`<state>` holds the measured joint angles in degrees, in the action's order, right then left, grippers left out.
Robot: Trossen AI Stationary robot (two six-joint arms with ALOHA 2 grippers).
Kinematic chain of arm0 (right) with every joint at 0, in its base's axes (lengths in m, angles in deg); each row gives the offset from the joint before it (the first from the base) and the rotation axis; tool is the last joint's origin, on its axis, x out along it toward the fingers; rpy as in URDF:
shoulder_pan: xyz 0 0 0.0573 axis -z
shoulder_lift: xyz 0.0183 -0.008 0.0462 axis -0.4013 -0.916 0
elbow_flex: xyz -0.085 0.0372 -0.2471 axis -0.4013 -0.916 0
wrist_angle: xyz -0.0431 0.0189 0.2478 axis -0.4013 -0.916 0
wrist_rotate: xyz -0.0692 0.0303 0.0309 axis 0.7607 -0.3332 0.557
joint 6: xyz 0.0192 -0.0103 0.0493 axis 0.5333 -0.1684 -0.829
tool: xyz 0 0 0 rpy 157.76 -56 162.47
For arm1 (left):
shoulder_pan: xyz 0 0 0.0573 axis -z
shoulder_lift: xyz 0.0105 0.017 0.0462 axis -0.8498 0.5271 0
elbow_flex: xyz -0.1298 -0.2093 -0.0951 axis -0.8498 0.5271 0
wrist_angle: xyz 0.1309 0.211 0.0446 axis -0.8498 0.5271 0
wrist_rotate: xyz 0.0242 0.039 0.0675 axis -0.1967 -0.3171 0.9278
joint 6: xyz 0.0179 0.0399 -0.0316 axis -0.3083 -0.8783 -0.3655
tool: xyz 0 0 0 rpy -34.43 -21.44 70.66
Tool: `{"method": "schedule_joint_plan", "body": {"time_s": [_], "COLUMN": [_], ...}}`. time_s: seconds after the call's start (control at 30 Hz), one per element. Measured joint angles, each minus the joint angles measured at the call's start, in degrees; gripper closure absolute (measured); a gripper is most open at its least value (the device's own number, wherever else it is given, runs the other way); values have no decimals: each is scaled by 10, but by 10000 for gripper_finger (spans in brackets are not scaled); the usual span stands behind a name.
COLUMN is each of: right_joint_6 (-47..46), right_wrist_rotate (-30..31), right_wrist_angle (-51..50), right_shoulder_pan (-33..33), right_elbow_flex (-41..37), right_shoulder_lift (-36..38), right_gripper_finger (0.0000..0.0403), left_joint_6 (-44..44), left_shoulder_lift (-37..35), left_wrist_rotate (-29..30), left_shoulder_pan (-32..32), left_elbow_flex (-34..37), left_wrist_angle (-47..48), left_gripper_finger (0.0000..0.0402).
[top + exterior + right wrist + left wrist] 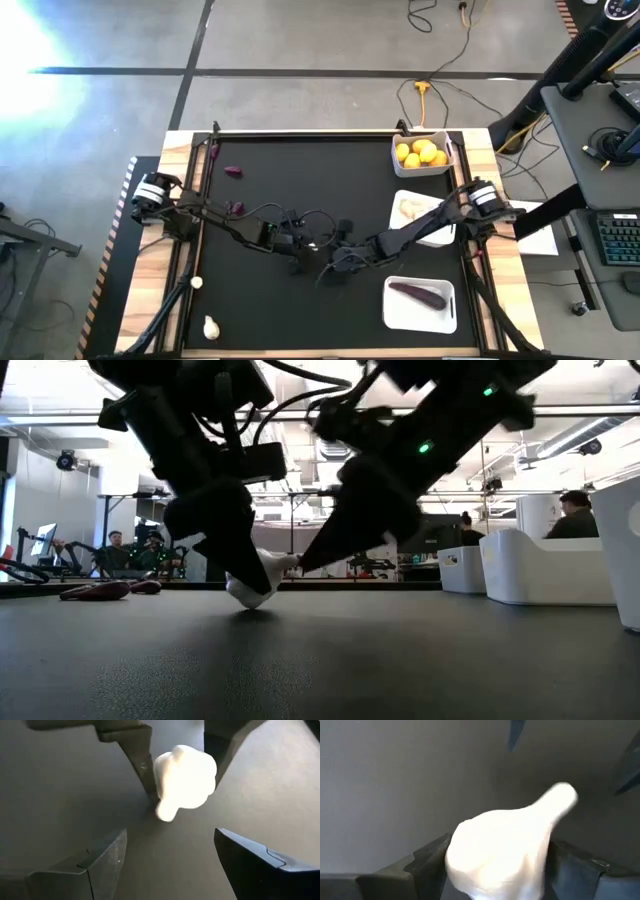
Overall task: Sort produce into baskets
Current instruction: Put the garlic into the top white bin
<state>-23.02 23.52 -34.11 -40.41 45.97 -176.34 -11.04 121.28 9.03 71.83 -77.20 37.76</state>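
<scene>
A smooth, matt whitish garlic-like bulb (pixel 505 850) sits between matt black plastic-looking fingers (pixel 427 862) above the matt black table mat (pixel 270 300), whose border is pale wood (pixel 150 290), beside glossy white plastic trays (pixel 392 305).

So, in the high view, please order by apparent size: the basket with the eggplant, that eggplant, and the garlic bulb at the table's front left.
1. Eggplant basket
2. Eggplant
3. Garlic bulb

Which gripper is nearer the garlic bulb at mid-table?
Left. The left gripper is clamped on the garlic bulb; the right gripper faces it, open, just short of touching.
</scene>
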Motion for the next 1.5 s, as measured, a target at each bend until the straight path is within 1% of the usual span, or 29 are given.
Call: {"method": "schedule_joint_plan", "body": {"time_s": [0.07, 0.13, 0.27, 0.7, 0.83, 1.0, 1.07, 1.13, 1.2, 1.33, 1.4, 1.5], "right_joint_6": [1, 1, -1, -23, -27, -40, -40, -42, -42, -51, -50, -48], "right_wrist_rotate": [1, 14, 31, 30, 28, 26, 15, -12, -26, -24, -28, -21], "right_wrist_angle": [-4, -6, -8, -9, -11, -7, -7, -6, -3, 9, 9, 9], "right_shoulder_pan": [6, 13, 20, 21, 22, 23, 25, 29, 32, 39, 43, 42], "right_elbow_flex": [20, 37, 57, 65, 62, 54, 53, 53, 53, 52, 52, 52], "right_shoulder_lift": [-24, -45, -69, -73, -75, -75, -75, -78, -83, -93, -93, -91], "right_gripper_finger": [112, 120, 148, 272, 298, 304, 295, 283, 270, 256, 260, 288], "left_joint_6": [1, 3, 8, 13, 14, 14, 14, 14, 14, 12, 13, 13], "left_shoulder_lift": [0, 0, 0, 0, 0, 0, 0, 0, 0, -1, -1, -2], "left_wrist_rotate": [-13, -21, -22, -21, -19, -17, -17, -20, -24, -23, -22, -19], "left_shoulder_pan": [2, 4, 6, 6, 7, 6, 6, 7, 7, 7, 9, 12], "left_elbow_flex": [-1, -1, -1, -1, -1, -1, -1, -1, -1, -3, -3, -3], "left_wrist_angle": [2, 2, 4, 7, -2, -7, -8, -9, -11, -21, -20, -16], "left_gripper_finger": [119, 117, 116, 116, 116, 125, 129, 133, 137, 141, 141, 141]}}
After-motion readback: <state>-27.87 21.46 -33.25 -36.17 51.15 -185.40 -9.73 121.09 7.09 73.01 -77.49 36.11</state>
